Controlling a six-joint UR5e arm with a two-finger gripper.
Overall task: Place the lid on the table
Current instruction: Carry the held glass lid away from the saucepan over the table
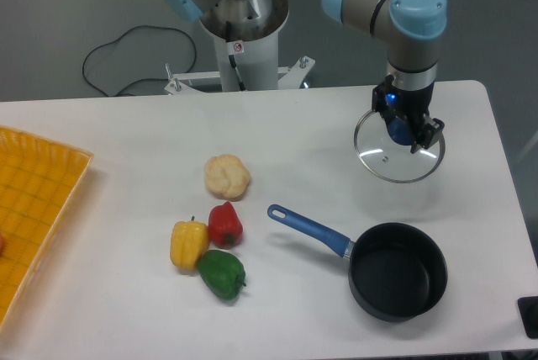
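The lid (388,159) is a clear glass disc with a thin metal rim, at the right rear of the white table (126,293). My gripper (404,132) points down over its middle and is shut on the blue centre knob. The lid hangs well above the tabletop. The black pot (397,271) with its blue handle (308,227) stands in front of the lid, uncovered and apart from it.
A pale cauliflower (227,176) lies mid-table. Red (225,224), yellow (188,243) and green (222,273) peppers cluster in front of it. A yellow-orange grid tray (34,209) sits at the left edge. The robot base (244,49) stands behind the table.
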